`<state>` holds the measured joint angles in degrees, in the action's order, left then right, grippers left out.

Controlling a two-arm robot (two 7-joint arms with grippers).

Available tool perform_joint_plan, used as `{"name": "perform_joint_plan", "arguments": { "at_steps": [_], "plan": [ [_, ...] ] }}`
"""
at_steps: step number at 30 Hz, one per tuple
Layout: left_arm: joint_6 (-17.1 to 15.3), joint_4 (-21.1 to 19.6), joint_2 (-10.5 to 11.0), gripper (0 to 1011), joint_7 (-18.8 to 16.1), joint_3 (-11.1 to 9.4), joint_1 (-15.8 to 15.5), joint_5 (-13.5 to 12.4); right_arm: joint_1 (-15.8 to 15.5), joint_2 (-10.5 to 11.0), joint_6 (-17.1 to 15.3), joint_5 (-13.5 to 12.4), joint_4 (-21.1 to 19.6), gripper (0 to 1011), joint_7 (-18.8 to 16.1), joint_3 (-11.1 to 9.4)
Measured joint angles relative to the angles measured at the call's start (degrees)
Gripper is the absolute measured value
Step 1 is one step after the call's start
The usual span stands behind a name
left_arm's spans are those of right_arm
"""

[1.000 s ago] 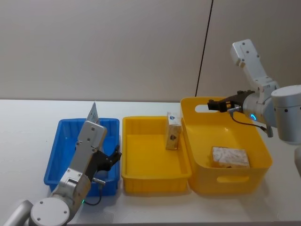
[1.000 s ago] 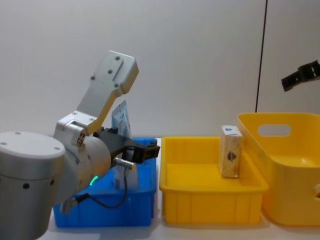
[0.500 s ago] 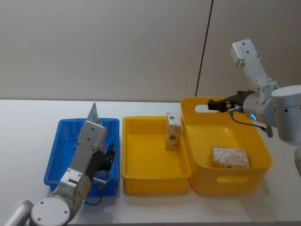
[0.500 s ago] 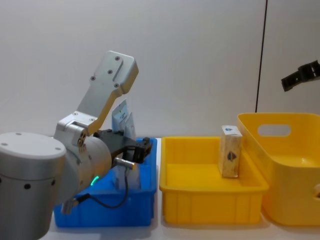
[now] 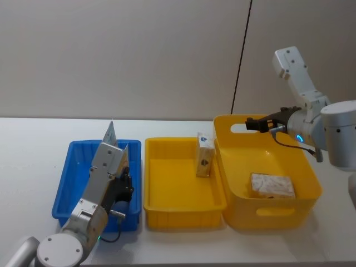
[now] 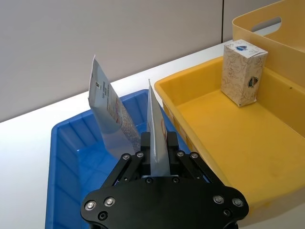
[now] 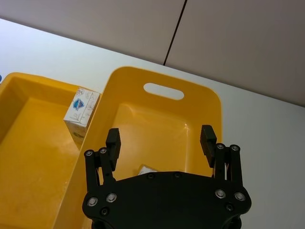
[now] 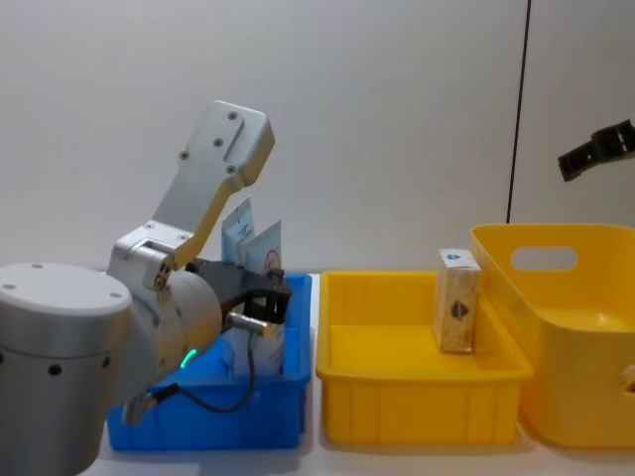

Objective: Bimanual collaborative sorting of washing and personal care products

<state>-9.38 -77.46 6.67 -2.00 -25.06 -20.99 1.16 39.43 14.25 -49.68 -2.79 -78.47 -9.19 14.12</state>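
A: Left gripper [image 6: 158, 140], finger state?
B: We note them pinched on a soft, glossy squeeze tube [image 6: 153, 112] in the blue plastic bin [image 6: 64, 157], by its right wall. The tube's long axis is upright, with the flat crimped end on top.
A: Right gripper [image 7: 161, 135]?
B: Fingers spread wide, over the rigid yellow basket [image 7: 128, 78], at its far edge.

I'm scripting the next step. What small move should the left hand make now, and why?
Probably a straight lift. The left hand is shut on a tube held upright inside the blue bin, close to the bin's wall, with a second tube leaning just beside it. Rising first should clear both before any sideways carry.
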Motion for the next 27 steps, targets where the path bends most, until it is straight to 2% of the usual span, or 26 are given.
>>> {"name": "perform_joint_plan", "arguments": {
  "at_steps": [27],
  "plan": [
    [0.0, 0.0, -0.04, 170, 0.0, 0.0, 0.0, -0.01, 0.0, 0.0, 0.0, 0.0, 0.0, 1003, 0.0, 0.0]
  ]
}}
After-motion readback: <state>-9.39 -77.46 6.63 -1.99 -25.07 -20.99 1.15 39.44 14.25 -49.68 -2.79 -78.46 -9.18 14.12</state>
